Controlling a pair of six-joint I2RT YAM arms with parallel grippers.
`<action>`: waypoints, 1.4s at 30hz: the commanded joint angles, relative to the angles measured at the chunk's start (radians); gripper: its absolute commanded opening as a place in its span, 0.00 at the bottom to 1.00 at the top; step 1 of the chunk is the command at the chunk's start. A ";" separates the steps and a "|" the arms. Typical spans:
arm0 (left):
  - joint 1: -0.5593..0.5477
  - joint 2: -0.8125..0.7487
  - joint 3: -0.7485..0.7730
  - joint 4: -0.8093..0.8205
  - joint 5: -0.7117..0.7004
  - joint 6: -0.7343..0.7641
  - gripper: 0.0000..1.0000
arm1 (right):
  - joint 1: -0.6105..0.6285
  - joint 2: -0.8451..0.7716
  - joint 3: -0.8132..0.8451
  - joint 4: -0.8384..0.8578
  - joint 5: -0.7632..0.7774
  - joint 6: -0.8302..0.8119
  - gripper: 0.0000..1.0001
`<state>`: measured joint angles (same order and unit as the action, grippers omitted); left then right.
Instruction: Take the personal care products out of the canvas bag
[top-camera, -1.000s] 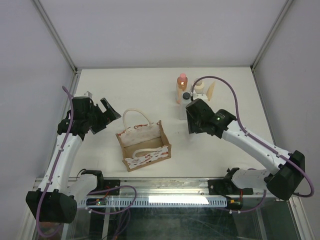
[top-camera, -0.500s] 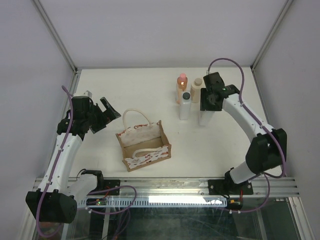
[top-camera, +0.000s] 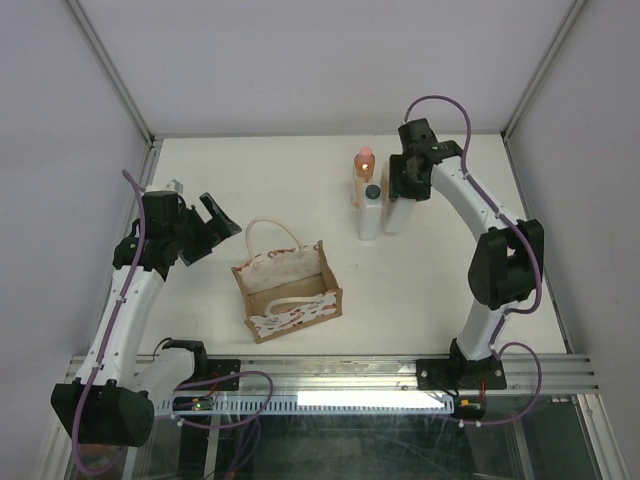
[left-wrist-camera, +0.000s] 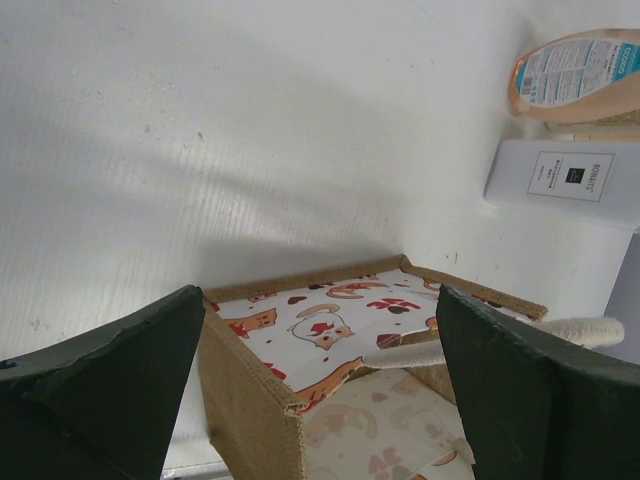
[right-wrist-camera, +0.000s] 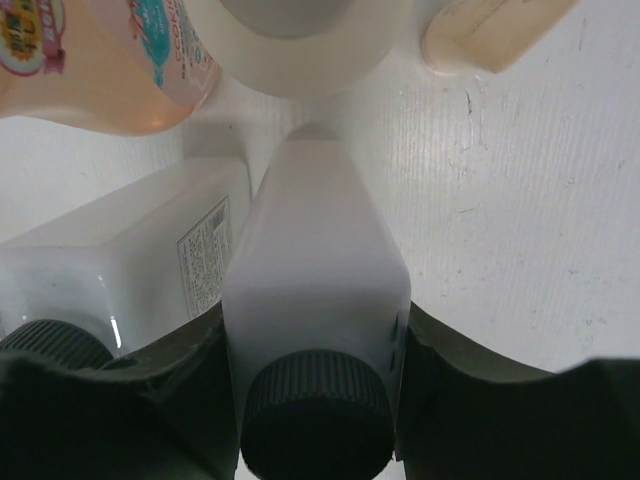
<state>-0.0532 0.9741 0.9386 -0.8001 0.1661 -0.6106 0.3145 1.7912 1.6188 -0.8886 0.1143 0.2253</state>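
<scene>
Right arm has swung out since a second ago, going from just right of the small boxy tan canvas bag with red-patterned cream panels (top-camera: 295, 318) to well behind and right of it, and it took a white bottle with a dark grey cap (right-wrist-camera: 315, 260) along; left arm hasn't budged; the right gripper (top-camera: 398, 195) has its fingers clamped on both flat sides of that bottle just under the cap, which makes sense since that's the narrowest bit to pinch and keeps it upright; whether the base is touching the white table (top-camera: 250, 170) I can't tell; it's being parked just right of a second white bottle with a grey cap (top-camera: 369, 218), with the orange bottle with a pink cap (top-camera: 362, 180) a bit further from the bag; the beige bottle I can't pick out for sure, the gripper covers that spot from above; my guess is they're grouped there to keep them away from the bag; the bag looks empty from above, so this should be the last one; left gripper (top-camera: 200, 215) hangs just left of the bag, fingers spread wide, nothing in them, probably on standby to steady it.
</scene>
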 joint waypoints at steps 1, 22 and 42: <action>-0.008 -0.022 0.035 0.033 0.007 -0.001 0.99 | 0.000 -0.009 0.090 0.007 -0.004 -0.012 0.00; -0.007 -0.053 0.019 0.034 0.003 -0.014 0.99 | 0.014 0.022 0.051 -0.014 -0.035 -0.028 0.48; -0.008 -0.099 0.013 0.019 0.012 -0.029 0.99 | 0.014 -0.349 -0.167 -0.012 0.024 -0.055 0.73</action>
<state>-0.0532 0.9077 0.9386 -0.8017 0.1654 -0.6231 0.3252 1.6123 1.5349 -0.9333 0.1089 0.1917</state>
